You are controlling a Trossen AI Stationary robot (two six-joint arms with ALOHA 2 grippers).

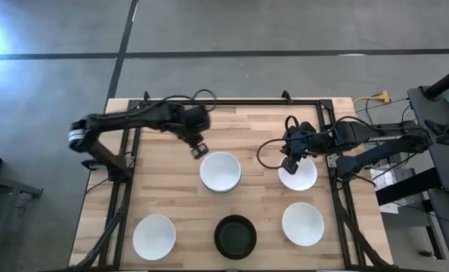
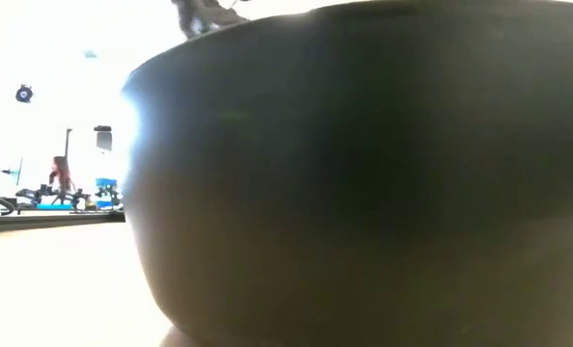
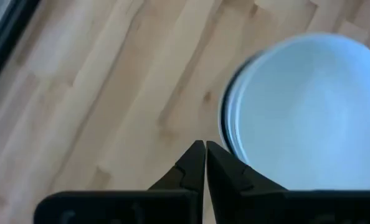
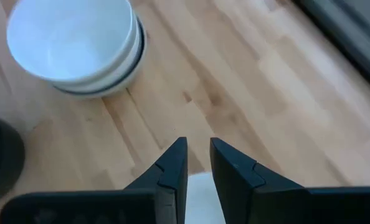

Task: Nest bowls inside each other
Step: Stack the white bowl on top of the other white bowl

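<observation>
The table (image 1: 164, 196) is a butcher-block top of pale wooden strips, edged by a black metal frame (image 1: 232, 102), and it stands on a grey concrete floor (image 1: 51, 45) crossed by dark seam lines, with a bright glare at the far left edge. To the right of the table, cables (image 1: 376, 98) with a yellow plug trail toward grey equipment. In the low view the room behind is washed out by strong light, with a person (image 2: 60, 175) standing far off beside cluttered benches.
</observation>
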